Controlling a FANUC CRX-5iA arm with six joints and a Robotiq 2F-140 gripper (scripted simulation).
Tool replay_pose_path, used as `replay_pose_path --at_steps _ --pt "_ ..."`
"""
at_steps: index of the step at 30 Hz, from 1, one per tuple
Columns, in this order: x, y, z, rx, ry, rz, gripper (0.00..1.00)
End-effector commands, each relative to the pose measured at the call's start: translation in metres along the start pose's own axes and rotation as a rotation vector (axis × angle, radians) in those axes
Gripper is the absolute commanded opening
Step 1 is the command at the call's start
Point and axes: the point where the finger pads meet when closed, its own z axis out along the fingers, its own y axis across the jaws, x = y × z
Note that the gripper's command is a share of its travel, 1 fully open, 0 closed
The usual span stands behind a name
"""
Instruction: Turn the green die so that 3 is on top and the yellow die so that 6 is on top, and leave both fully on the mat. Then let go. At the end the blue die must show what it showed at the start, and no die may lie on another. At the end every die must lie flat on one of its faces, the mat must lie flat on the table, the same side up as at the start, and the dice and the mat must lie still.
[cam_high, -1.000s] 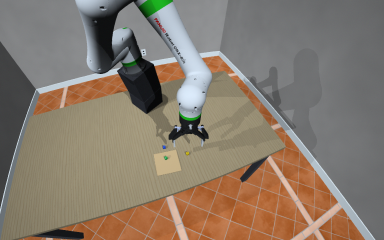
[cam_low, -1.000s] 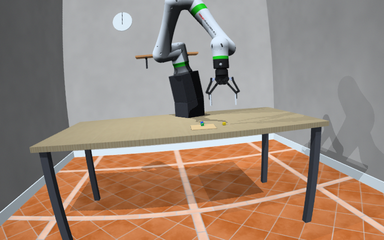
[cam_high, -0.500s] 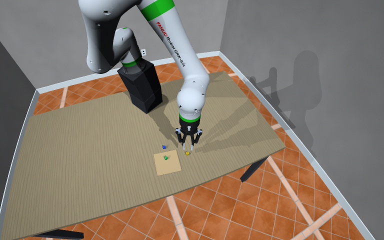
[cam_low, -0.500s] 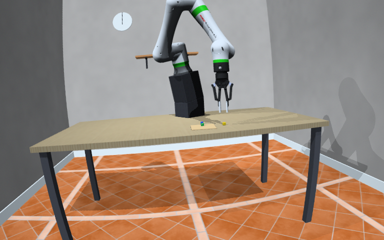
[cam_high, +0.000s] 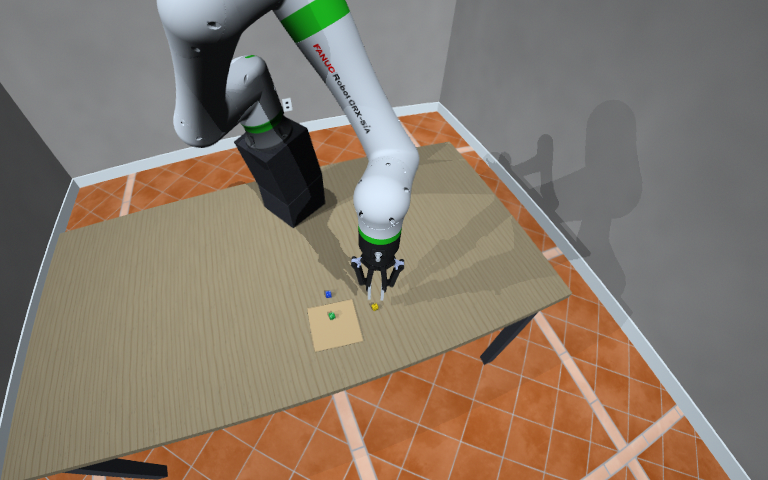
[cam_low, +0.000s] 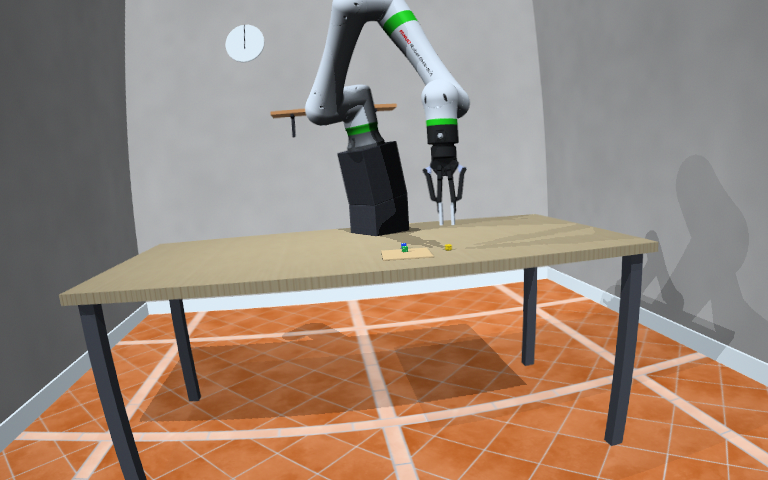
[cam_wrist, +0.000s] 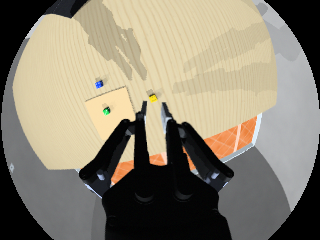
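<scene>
My gripper points down above the table close to the yellow die, its fingers a narrow gap apart with nothing between them. The yellow die lies on the table, right of the mat. The green die sits on the mat. The blue die lies on the table just beyond the mat's back edge. The numbers on the dice are too small to read.
The wooden table carries the dark robot pedestal behind the mat. The blue die is nearest the mat's back edge. The table's front edge runs beyond the mat's front side.
</scene>
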Motion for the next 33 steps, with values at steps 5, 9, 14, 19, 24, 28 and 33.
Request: replay_pose_path --at_steps 5,9,14,19,24,28,33 --pt "0.0 0.0 0.0 0.0 0.0 0.0 0.19" --pt "0.0 0.0 0.0 0.0 0.0 0.0 0.19" --pt "0.0 0.0 0.001 0.0 -0.001 0.0 0.19" --pt "0.0 0.0 0.003 0.0 -0.001 0.0 0.19" --pt "0.0 0.0 0.008 0.0 -0.002 0.001 0.19" --pt "0.0 0.0 0.012 0.0 -0.002 0.001 0.19" --pt "0.0 0.0 0.018 0.0 -0.002 0.001 0.19"
